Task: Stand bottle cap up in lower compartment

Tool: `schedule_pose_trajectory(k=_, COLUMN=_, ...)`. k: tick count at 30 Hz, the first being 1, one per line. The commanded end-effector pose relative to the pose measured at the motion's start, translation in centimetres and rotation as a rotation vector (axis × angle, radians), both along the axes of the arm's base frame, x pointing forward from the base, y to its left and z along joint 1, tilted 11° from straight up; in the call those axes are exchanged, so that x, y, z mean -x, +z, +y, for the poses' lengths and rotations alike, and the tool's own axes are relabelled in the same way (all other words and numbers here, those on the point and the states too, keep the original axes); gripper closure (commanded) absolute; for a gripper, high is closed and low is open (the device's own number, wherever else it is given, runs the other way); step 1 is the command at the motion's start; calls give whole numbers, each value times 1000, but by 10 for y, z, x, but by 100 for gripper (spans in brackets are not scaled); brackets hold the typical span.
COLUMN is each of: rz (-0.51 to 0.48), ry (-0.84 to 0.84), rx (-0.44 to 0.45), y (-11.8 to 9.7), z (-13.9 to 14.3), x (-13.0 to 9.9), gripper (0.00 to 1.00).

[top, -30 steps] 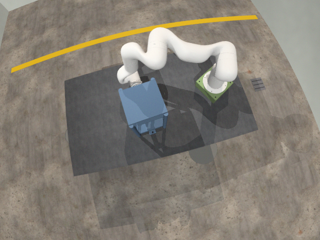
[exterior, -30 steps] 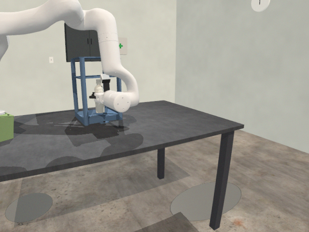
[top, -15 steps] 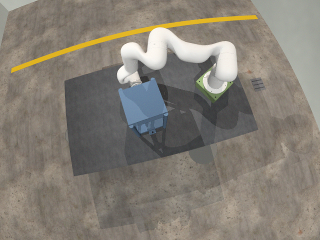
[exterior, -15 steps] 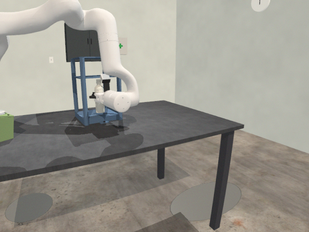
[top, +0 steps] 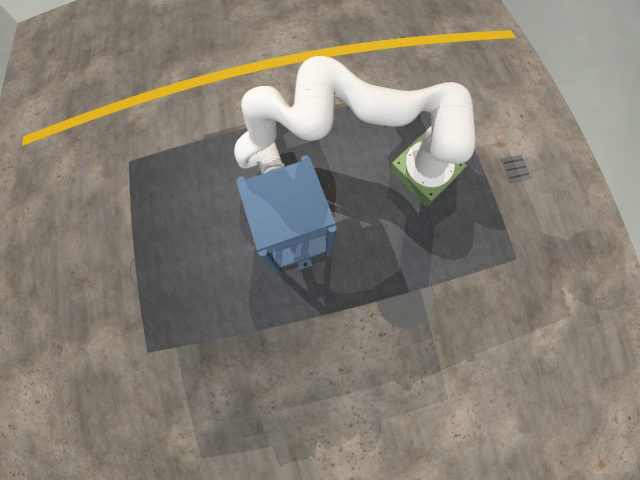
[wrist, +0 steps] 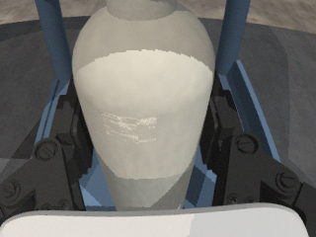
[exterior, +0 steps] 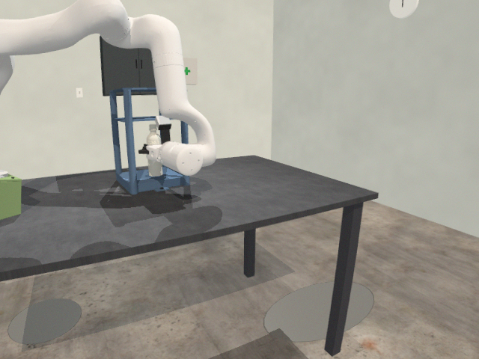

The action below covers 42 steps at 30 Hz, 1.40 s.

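The white bottle (exterior: 153,161) (wrist: 145,106) is upright, cap up, inside the lower compartment of the blue shelving unit (exterior: 129,154) (top: 284,206) (wrist: 235,27). My gripper (exterior: 151,151) (wrist: 144,86) is shut on the bottle's body, one black finger on each side, and reaches in from the unit's front. The bottle's base is close over the blue floor (exterior: 172,179); I cannot tell whether it touches. In the overhead view the top shelf hides the bottle and the gripper.
The unit stands on the dark table (exterior: 290,181) (top: 180,258). Its posts stand close on both sides of the bottle. The middle shelf is just above the cap. The arm's green base block (top: 429,178) (exterior: 9,194) sits at the table's other side.
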<state>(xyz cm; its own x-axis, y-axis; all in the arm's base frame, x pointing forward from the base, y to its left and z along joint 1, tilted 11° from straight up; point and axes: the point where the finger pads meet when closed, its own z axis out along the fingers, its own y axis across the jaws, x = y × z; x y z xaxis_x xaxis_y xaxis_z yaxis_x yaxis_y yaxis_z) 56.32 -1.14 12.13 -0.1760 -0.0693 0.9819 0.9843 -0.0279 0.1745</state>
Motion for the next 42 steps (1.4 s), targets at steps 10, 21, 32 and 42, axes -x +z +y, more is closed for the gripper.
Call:
schedule_pose_trajectory(k=10, rz=-1, ry=0, rx=0, y=-11, z=1, x=-3, gripper=100)
schedule_pose_trajectory(k=21, rz=-1, ry=0, rx=0, y=-11, z=1, x=-3, gripper=85)
schedule_pose_trajectory(k=32, rz=-1, ry=0, rx=0, y=-11, z=1, x=-3, gripper=41)
schedule_pose_trajectory(k=42, rz=-1, ry=0, rx=0, y=-11, z=1, x=-3, gripper=27)
